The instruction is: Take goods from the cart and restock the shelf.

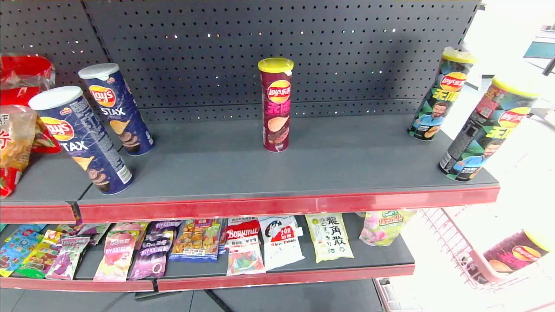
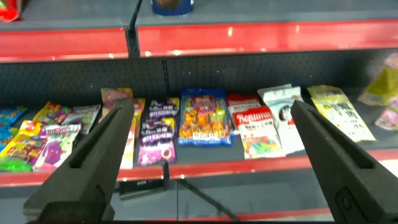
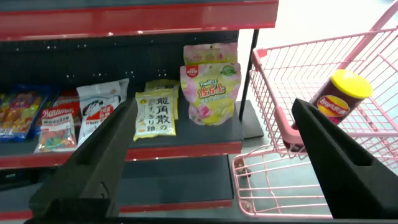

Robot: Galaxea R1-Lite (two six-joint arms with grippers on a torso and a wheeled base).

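The chip can (image 3: pixel 341 96) lies tilted in the pink cart (image 3: pixel 283 124), low down on the right, beside the shelf (image 1: pixel 329 169). It looks like a stiff, light tube, smooth and a bit slippery, and it may roll. It is best to hold it around the middle, not by the yellow lid (image 3: pixel 351 84), and to squeeze gently. The right gripper (image 3: pixel 216 106) has its fingers wide apart, with nothing in them. The left gripper (image 2: pixel 211 107) is the same, near the candy bags (image 2: pixel 202 118).

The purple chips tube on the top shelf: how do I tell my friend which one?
Find the dark grey upper shelf with the red front edge. Blue white-lidded tubes stand at its left end, black-and-green yellow-lidded tubes at its right. Alone in the middle stands the maroon tube with a yellow lid, the only maroon one there.
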